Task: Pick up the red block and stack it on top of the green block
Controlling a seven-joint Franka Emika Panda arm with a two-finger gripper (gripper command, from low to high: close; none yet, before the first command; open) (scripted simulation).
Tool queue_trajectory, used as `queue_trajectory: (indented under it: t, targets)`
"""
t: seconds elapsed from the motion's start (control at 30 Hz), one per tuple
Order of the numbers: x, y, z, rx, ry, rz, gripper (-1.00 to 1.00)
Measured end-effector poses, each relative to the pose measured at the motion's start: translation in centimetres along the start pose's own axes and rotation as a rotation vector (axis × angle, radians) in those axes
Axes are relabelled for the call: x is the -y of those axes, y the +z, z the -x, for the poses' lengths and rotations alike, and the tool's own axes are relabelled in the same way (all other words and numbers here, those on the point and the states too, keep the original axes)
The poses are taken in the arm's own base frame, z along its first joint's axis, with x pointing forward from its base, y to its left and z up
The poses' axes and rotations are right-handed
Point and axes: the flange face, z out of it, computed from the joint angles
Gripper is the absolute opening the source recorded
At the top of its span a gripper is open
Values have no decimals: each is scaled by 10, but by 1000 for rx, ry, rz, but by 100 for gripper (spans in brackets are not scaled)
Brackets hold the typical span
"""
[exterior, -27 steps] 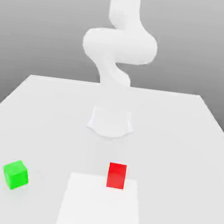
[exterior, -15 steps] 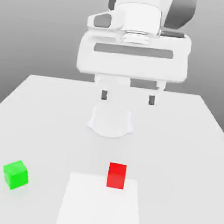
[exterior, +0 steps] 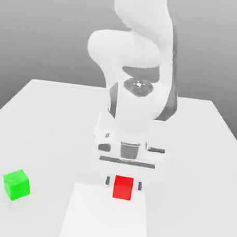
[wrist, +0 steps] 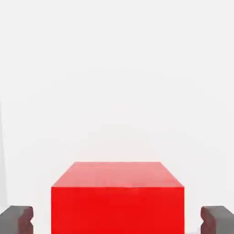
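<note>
While the grasp step is under way, the exterior view shows the arm bent low over the white table, its gripper straddling the red block at lower centre. The green block sits well apart at lower left.

From the hand view, the red block lies between two dark fingers, a gap on each side: released, touching nothing. Next, I judge, they must close, then lift.

The glossy white, rounded robot arm has dark grey seams along its joints. Its boxy white hand carries a gripper with two short dark grey fingertips.
</note>
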Motion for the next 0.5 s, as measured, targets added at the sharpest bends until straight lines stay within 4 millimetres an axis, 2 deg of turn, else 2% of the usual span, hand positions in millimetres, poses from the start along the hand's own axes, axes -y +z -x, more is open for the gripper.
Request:
queue_trajectory:
  t: [0.13, 0.4, 0.5]
  targets:
    - [0, 2, 0, -1, 1, 0, -100]
    - [0, -55, 0, -1, 0, 1, -100]
    - [-7, -66, -32, 4, -3, -3, -100]
